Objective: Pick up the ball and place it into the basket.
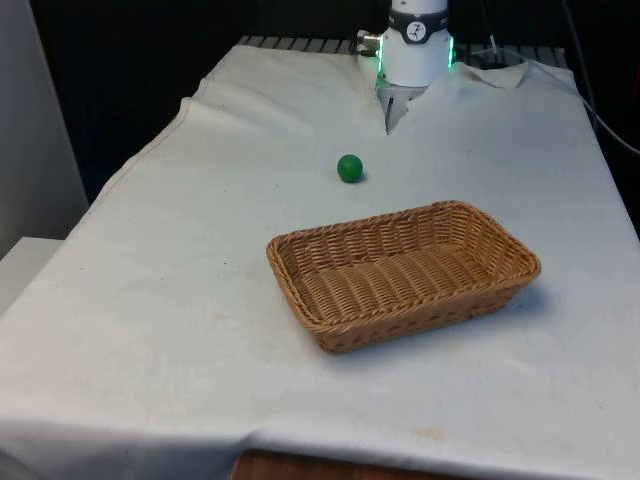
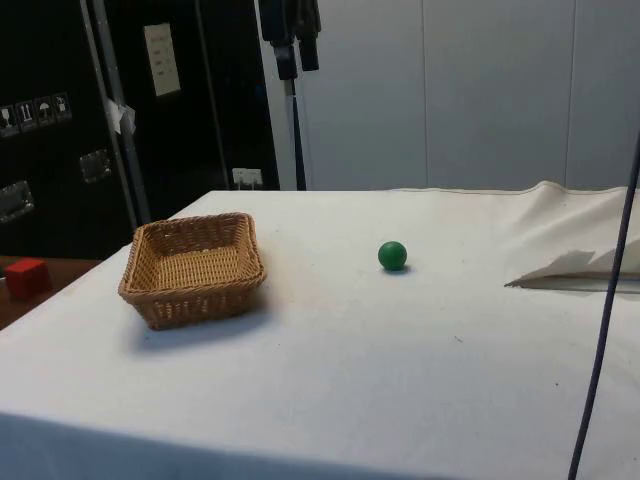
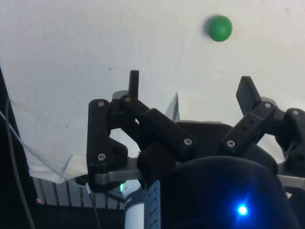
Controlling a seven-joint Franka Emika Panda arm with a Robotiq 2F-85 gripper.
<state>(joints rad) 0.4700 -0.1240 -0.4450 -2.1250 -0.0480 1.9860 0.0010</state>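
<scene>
Hand spread wide and empty above the cloth, green ball well apart from basket.

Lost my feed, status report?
Black two-finger gripper open, high above cloth. Small green ball loose on table, outside woven wicker basket. Nothing in between.
</scene>
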